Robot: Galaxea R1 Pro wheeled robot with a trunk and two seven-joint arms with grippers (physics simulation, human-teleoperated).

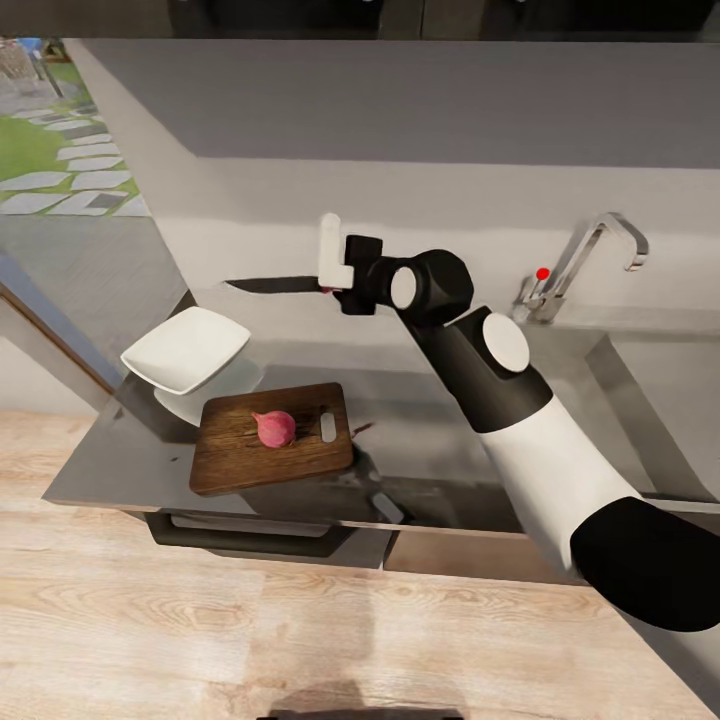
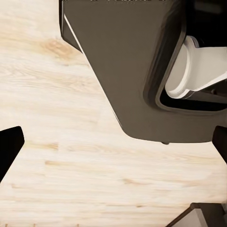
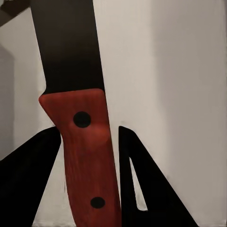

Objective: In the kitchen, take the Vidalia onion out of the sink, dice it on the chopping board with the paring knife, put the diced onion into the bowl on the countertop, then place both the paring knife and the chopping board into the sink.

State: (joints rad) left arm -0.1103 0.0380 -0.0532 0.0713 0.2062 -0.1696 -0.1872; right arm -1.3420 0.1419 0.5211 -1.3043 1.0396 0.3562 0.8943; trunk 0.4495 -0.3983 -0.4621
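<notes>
Right gripper (image 3: 87, 156) clamps the paring knife (image 1: 275, 285) for me. I should lower the blade squarely over the Vidalia onion (image 1: 275, 428), keeping the chopping board (image 1: 235, 460) still.

Light wood floor (image 2: 71, 165) beneath dark robot base (image 2: 127, 71), black fingertips (image 2: 9, 146) apart.

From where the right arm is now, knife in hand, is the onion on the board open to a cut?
Probably yes. The onion sits alone on the chopping board; the right gripper holds the paring knife above it, nothing between.
</notes>
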